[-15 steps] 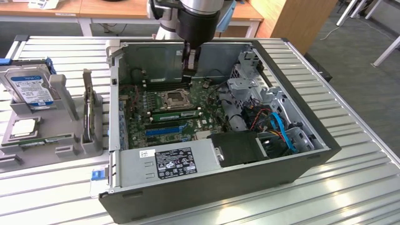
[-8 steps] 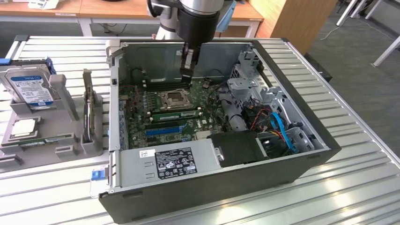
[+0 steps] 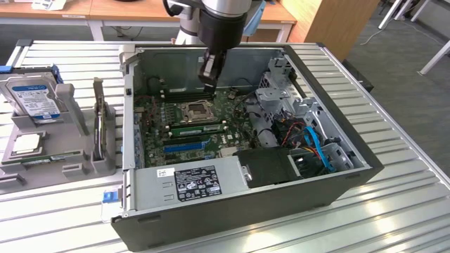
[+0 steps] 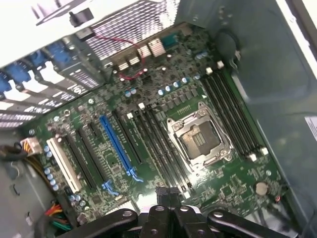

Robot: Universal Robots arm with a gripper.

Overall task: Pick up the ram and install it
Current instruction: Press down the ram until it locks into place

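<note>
A long green stick (image 3: 197,128), the ram by its look, lies along a memory slot between the processor socket (image 3: 196,110) and the blue expansion slot (image 3: 186,148) on the motherboard. Whether it is fully seated I cannot tell. My gripper (image 3: 208,88) hangs inside the open computer case above the board, fingers shut with nothing visible between them. In the wrist view my gripper (image 4: 167,192) hovers over one end of the black memory slots (image 4: 158,144) beside the socket (image 4: 198,136).
The case walls (image 3: 130,110) ring the board, with a drive cage and cables (image 3: 295,126) at the exterior view's right and the power supply (image 3: 189,182) in front. A grey fixture (image 3: 77,168) outside holds a hard drive (image 3: 33,97), a processor chip (image 3: 27,143) and an upright card (image 3: 100,124).
</note>
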